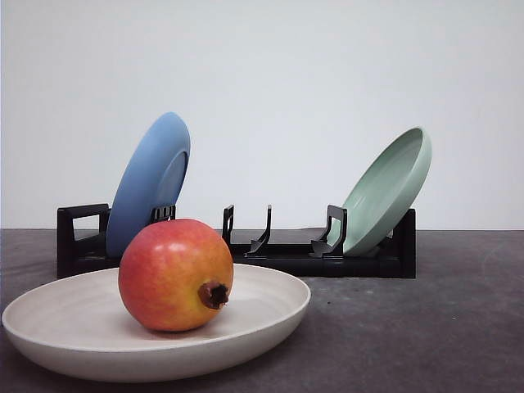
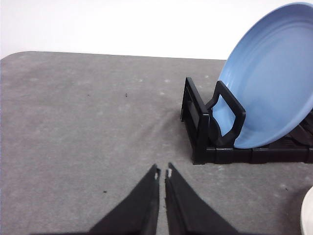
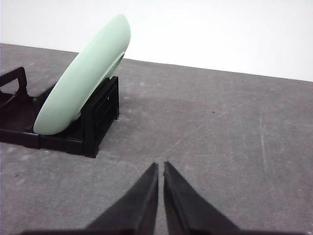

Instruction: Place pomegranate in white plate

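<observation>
The pomegranate (image 1: pixel 175 274) is lying in the white plate (image 1: pixel 74 344); the left gripper (image 2: pixel 163 172) and right gripper (image 3: pixel 161 165) are hovering, fingers pinched nearly together, holding nothing.

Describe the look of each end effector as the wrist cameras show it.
The left end effector has two matte black fingers, flat-sided wedges that taper to narrow tips, each tip carrying a small pale mark on its inner edge. The right end effector has the same matte black tapering wedge fingers, with plain tips. I see no cables or labels on either one.
</observation>
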You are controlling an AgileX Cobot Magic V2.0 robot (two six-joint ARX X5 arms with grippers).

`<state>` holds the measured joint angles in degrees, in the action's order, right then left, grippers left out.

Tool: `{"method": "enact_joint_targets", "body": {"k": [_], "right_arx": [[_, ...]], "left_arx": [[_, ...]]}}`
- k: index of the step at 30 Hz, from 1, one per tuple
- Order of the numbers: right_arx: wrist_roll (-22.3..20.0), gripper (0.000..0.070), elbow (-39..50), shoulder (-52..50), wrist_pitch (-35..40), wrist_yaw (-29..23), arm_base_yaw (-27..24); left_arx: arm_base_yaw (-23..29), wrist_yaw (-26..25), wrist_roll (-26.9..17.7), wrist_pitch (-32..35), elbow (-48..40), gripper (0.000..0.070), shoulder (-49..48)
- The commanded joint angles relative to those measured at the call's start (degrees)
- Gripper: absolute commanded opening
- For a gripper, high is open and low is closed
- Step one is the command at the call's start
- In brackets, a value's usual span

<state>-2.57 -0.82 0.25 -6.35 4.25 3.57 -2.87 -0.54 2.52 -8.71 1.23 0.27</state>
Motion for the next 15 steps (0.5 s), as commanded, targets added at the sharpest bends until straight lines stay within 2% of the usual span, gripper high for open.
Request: {"method": "enact_joint_targets", "body": {"k": [1,15], "right_arx": [[0.6,0.0017,0.2,0.0,0.8,-0.2,-0.1],[0.6,0.0017,0.2,0.0,0.8,-0.2,-0.1]], "left_arx": [[0.0,0.0,-0.5,0.8,-0.5,0.0000,0.0],[0.0,0.0,-0.5,0.8,-0.5,0.0000,0.0]]}}
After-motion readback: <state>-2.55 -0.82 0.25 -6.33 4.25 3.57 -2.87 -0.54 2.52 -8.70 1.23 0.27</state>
